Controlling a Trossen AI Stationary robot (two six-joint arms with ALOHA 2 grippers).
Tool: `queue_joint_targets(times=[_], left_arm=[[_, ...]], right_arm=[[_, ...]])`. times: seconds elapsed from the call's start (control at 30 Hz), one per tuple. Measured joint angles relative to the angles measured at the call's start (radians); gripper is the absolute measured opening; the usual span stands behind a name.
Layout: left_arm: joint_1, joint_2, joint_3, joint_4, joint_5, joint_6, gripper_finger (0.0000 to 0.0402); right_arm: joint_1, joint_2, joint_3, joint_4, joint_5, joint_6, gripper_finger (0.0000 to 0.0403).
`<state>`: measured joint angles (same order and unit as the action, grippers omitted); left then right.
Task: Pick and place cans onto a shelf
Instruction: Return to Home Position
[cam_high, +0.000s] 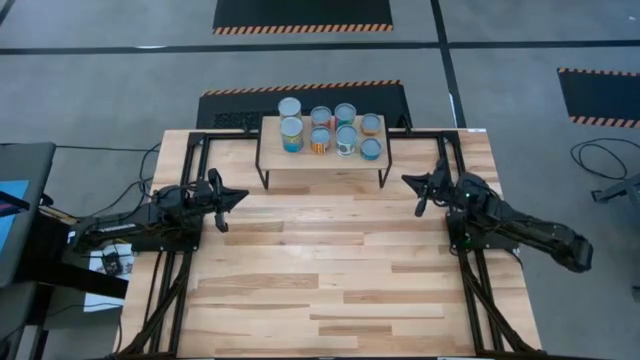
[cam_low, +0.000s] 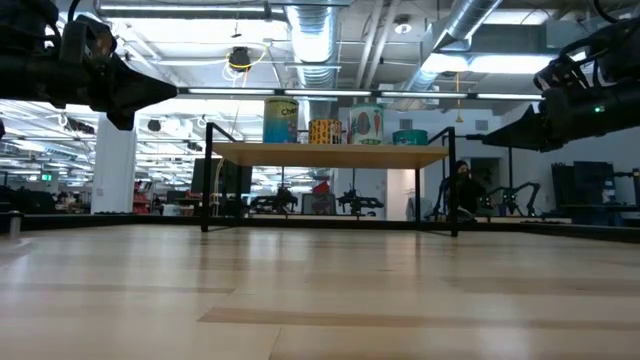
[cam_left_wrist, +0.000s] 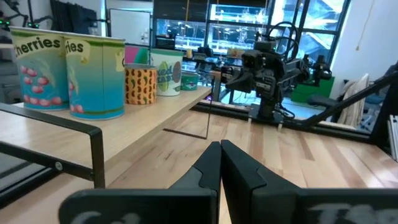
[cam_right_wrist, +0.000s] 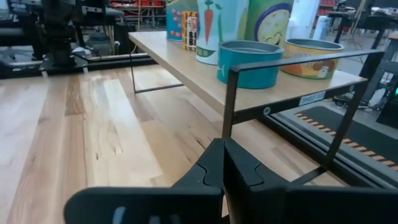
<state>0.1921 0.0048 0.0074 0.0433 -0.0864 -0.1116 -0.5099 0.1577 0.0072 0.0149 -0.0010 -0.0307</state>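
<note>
Several cans (cam_high: 330, 132) stand upright on the shelf (cam_high: 322, 155), a small light-wood platform on thin black legs at the table's far middle. In the low view the cans (cam_low: 325, 125) line its top. My left gripper (cam_high: 240, 196) hovers shut and empty at the table's left edge, pointing level toward the right; its wrist view shows its fingers (cam_left_wrist: 221, 165) together. My right gripper (cam_high: 408, 181) hovers shut and empty at the right edge, near the shelf's right legs, fingers (cam_right_wrist: 224, 163) together.
The wooden plank tabletop (cam_high: 320, 270) lies bare between the arms and in front of the shelf. A black frame (cam_high: 190, 150) runs along the table's sides. A screen and cables (cam_high: 20, 210) sit off the left edge.
</note>
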Motion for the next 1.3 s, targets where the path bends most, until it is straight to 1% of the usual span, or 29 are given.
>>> queue_joint_targets(times=[0.1, 1.3], left_arm=[[0.000, 0.000, 0.000, 0.000, 0.000, -0.002, 0.0000], [-0.001, 0.000, -0.001, -0.001, 0.001, -0.005, 0.0000]], right_arm=[[0.008, 0.000, 0.000, 0.000, -0.001, -0.022, 0.0018], [0.014, -0.001, -0.001, 0.000, 0.000, -0.022, 0.0027]])
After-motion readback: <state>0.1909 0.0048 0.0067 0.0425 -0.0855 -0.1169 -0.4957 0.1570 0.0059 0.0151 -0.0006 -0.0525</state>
